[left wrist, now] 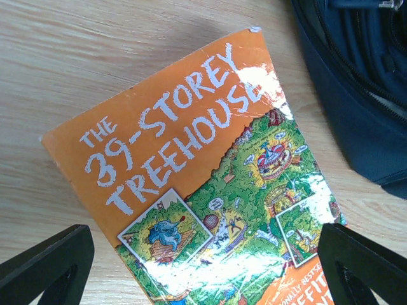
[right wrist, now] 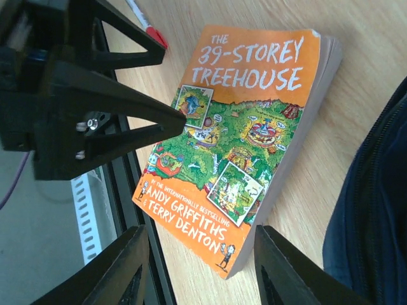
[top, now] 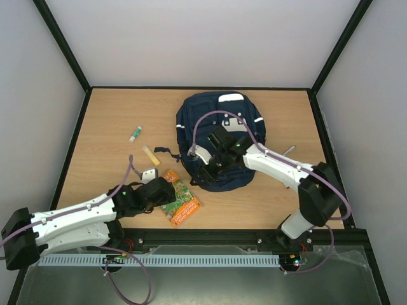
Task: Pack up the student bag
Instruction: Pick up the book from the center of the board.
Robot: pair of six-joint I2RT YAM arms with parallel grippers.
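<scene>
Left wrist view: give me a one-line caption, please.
Open left gripper poised over the orange 39-Storey Treehouse paperback lying on the wooden table, student bag at upper right.

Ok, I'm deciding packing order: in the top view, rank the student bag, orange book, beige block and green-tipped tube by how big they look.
1. student bag, by far the largest
2. orange book
3. beige block
4. green-tipped tube

Glossy paper book [left wrist: 210, 184], cloth bag [left wrist: 356, 95], wooden table [left wrist: 95, 63]
</scene>
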